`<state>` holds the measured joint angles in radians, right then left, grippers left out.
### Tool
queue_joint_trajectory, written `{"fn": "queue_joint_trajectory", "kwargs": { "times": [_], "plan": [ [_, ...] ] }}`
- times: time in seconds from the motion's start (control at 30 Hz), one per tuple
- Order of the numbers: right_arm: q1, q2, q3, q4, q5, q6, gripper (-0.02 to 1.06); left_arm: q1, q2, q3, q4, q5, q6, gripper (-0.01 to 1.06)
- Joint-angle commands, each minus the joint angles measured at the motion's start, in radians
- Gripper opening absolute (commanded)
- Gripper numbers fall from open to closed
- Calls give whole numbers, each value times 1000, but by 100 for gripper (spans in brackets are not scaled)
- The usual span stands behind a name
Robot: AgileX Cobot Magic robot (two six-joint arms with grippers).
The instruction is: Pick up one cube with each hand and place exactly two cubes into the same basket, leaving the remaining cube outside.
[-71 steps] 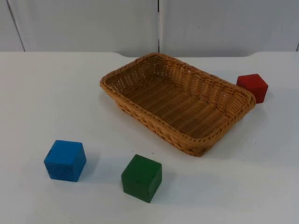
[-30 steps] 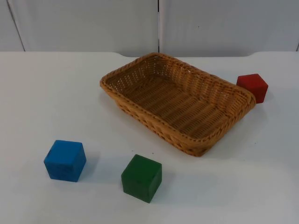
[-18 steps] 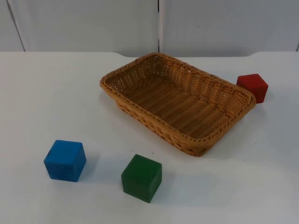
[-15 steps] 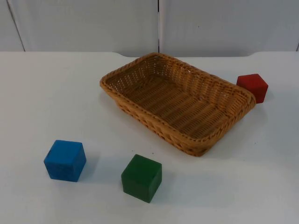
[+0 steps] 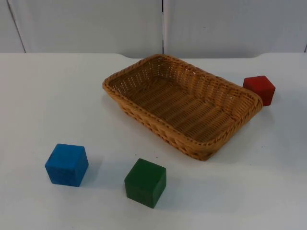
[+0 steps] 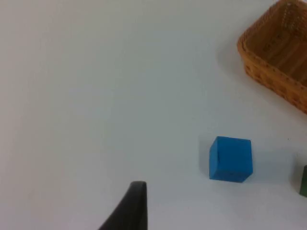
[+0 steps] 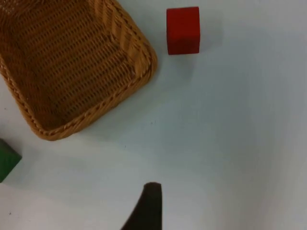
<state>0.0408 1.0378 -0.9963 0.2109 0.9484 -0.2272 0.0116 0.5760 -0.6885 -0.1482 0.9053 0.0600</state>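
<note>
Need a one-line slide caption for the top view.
Empty wicker basket on a white table, red cube beside its right end, blue cube and green cube in front.

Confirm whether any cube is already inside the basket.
No: the basket holds nothing, and the blue cube, green cube and red cube all sit on the table outside it.

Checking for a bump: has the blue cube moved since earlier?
No. The blue cube sits at the same spot left of the green cube, below the basket.
</note>
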Motion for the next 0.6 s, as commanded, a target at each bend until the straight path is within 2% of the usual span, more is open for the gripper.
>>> {"fn": "queue_joint_trajectory", "kwargs": {
  "times": [0.0,0.07,0.23,0.33,0.47,0.57],
  "plan": [
    [3,17,-21,14,-12,-13,82,1,38,-6,-33,-24,30,105],
    [3,24,-31,33,-10,-26,82,1,59,-6,-43,-29,45,105],
    [4,66,-59,166,-12,-144,82,1,167,-6,-69,-38,108,105],
    [4,88,-59,210,-10,-186,82,1,216,-6,-99,-56,150,105],
    [14,118,-59,215,-1,-192,82,1,287,-6,-145,-99,190,105],
    [66,148,-59,213,-13,-225,82,1,352,-6,-150,-121,207,105]
  ]
}}
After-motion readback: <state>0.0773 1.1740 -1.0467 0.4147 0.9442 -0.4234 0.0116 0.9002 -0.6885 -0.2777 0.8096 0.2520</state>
